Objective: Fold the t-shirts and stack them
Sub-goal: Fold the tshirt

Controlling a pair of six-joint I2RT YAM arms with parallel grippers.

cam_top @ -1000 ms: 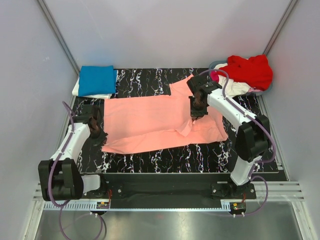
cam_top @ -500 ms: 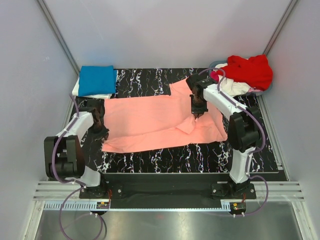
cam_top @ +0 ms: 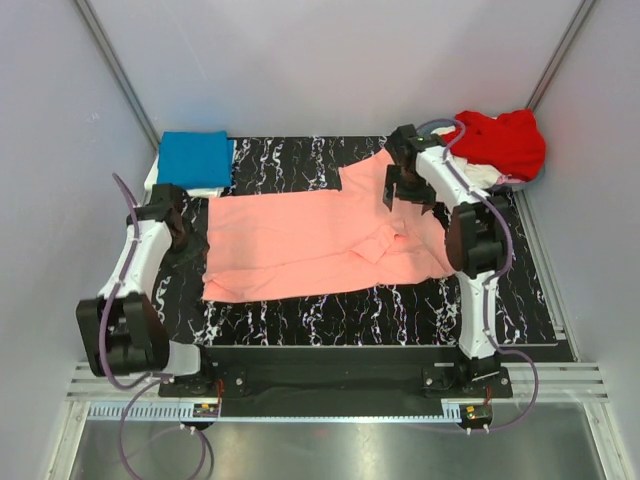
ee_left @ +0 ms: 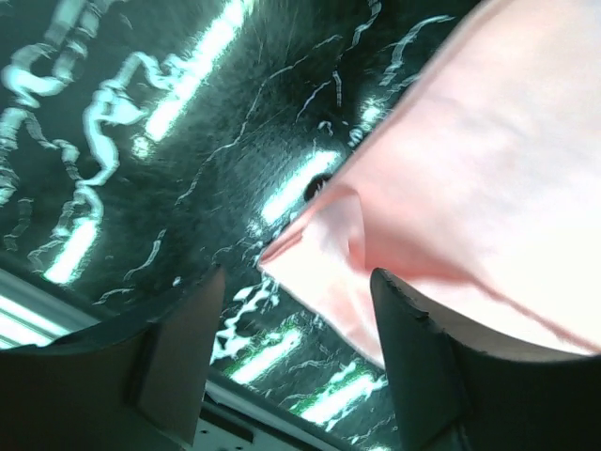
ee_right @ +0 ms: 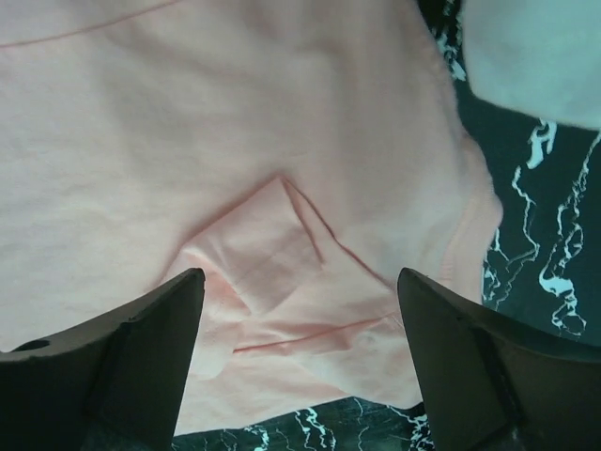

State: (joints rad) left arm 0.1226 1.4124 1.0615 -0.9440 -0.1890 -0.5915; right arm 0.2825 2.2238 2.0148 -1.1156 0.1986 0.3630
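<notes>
The salmon-pink t-shirt (cam_top: 300,245) lies spread out on the black marbled mat (cam_top: 300,320), with one sleeve folded in over its right part (cam_top: 378,245). My left gripper (cam_top: 183,232) hangs open just off the shirt's left edge. In the left wrist view a shirt corner (ee_left: 324,240) lies on the mat below the left gripper (ee_left: 299,282), touching neither finger. My right gripper (cam_top: 408,195) is open above the shirt's far right part. In the right wrist view the folded-in sleeve (ee_right: 268,254) lies free under the right gripper (ee_right: 300,277).
A folded blue t-shirt (cam_top: 193,158) rests on a white one (cam_top: 158,183) at the mat's far left corner. A red t-shirt (cam_top: 505,140) is heaped over white cloth (cam_top: 478,176) in a basket at the far right. Grey walls close in the sides.
Both grippers opened and let go of the salmon shirt. The right gripper moved away toward the far side, and the left one drew off to the left edge.
</notes>
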